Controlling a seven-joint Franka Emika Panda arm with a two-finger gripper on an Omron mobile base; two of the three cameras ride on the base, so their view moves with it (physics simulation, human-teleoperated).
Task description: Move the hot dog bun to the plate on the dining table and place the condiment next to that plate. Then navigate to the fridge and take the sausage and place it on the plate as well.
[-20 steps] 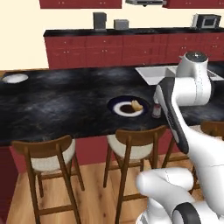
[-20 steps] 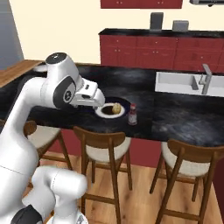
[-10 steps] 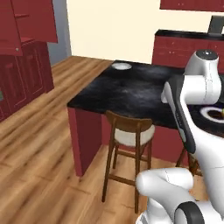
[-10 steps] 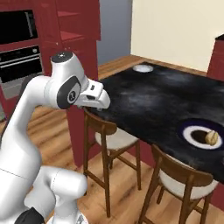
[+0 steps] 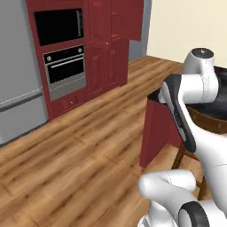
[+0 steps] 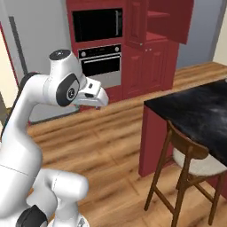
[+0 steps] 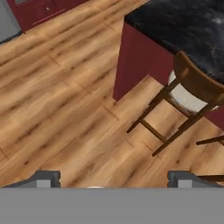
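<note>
The dining table's black marbled top (image 6: 195, 111) and dark red base (image 5: 155, 122) show at the right, and its end fills the upper right of the hand view (image 7: 175, 22). The grey fridge (image 5: 17, 88) stands at the far left, shut (image 6: 40, 40). My gripper (image 7: 114, 179) hangs open over the wooden floor with nothing between its fingertips (image 7: 48, 177). It sits left of the table's end, at about table-top height (image 6: 103, 98). The hot dog bun, the plate, the condiment and the sausage are out of view.
A tall red cabinet with a built-in oven (image 5: 64, 71) and a microwave above it stands right of the fridge (image 6: 99, 62). A wooden stool (image 6: 190, 155) is tucked at the table's side (image 7: 192, 87). Bare wood floor (image 5: 88, 142) stretches between me and the appliances.
The whole picture has swung as the base turned: the island with the plate has slid off to the right, and the fridge and oven wall have come in. The gripper stays open.
</note>
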